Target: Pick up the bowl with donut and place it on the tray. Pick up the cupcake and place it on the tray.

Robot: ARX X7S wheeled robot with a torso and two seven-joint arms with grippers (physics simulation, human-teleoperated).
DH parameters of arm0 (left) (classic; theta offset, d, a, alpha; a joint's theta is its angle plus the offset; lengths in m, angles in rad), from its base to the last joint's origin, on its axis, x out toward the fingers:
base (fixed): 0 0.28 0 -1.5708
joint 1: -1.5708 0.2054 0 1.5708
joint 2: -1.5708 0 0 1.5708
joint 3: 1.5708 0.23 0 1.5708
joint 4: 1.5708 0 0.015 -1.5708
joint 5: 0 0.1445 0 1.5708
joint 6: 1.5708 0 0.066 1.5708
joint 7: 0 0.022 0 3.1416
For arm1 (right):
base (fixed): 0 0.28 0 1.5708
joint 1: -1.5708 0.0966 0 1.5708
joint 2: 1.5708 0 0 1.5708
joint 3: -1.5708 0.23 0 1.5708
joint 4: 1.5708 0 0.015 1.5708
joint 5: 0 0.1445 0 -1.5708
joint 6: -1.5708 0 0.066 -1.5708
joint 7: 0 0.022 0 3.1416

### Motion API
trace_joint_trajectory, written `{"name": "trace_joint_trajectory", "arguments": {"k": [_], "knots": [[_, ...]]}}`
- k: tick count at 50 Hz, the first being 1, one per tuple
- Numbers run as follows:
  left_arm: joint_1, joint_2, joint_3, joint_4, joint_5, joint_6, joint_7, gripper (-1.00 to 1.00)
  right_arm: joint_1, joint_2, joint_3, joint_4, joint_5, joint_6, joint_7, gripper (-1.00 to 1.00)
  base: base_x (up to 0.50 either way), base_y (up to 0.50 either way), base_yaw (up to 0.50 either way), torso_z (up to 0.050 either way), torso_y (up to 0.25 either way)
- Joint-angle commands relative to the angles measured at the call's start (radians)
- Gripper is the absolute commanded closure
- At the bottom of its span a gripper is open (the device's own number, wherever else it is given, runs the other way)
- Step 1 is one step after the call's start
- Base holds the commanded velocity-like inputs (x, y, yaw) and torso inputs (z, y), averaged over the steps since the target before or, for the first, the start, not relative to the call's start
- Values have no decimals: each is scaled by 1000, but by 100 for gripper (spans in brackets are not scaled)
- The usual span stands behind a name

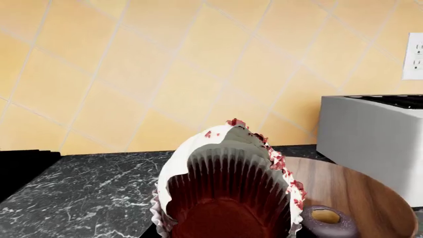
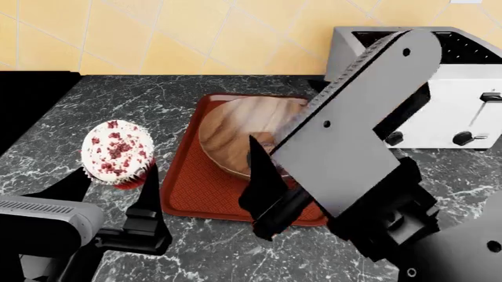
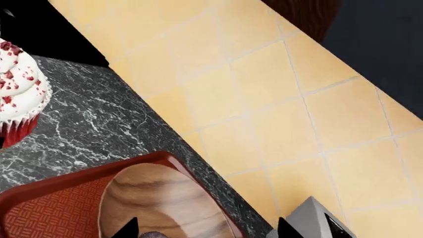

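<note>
The cupcake (image 2: 117,151), white frosting with red crumbs in a red wrapper, sits between the fingers of my left gripper (image 2: 114,176), just left of the tray; it fills the left wrist view (image 1: 228,188) and also shows in the right wrist view (image 3: 17,99). The wooden bowl (image 2: 235,129) rests on the reddish-brown tray (image 2: 188,182). The purple donut (image 1: 327,220) lies in the bowl (image 1: 357,193); my right arm hides it in the head view. My right gripper (image 3: 208,230) is open above the bowl (image 3: 158,198) and the tray (image 3: 46,208), holding nothing.
A silver toaster (image 2: 462,111) stands on the dark marble counter right of the tray, close behind my right arm. A yellow tiled wall with a white outlet (image 1: 413,54) is behind. A black surface (image 2: 32,100) borders the counter at the left.
</note>
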Motion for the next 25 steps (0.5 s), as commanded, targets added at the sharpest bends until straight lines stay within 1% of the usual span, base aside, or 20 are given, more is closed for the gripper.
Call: {"name": "trace_joint_trajectory", "arguments": {"k": [1, 4, 9, 11, 14, 20, 22, 25], "knots": [[-22, 6, -18, 26, -7, -7, -7, 100, -158, 82, 235, -209, 101, -61, 327, -100, 0, 0, 0, 0, 0], [-24, 6, -20, 29, -10, -11, -7, 100, -212, 99, 345, -209, 108, -23, 327, -100, 0, 0, 0, 0, 0], [-15, 10, -21, 26, -5, -8, -9, 100, -283, 114, 472, -209, 138, 34, 327, -100, 0, 0, 0, 0, 0], [-14, 7, -20, 27, -5, -8, -6, 100, -321, 127, 563, -209, 178, 62, 327, -100, 0, 0, 0, 0, 0], [-10, 4, -20, 28, -2, -7, -5, 100, -426, 130, 762, -209, 253, 143, 327, -100, 0, 0, 0, 0, 0], [-6, 8, -22, 31, -1, -10, -7, 100, -673, 73, 1208, -209, 407, 344, 327, -100, 0, 0, 0, 0, 0], [-4, 14, -22, 32, -1, -13, -8, 100, -723, 62, 1318, -209, 455, 388, 327, -100, 0, 0, 0, 0, 5], [-4, 17, -22, 35, -5, -16, -6, 100, -766, 60, 1421, -209, 509, 422, 327, -100, 0, 0, 0, 0, 0]]}}
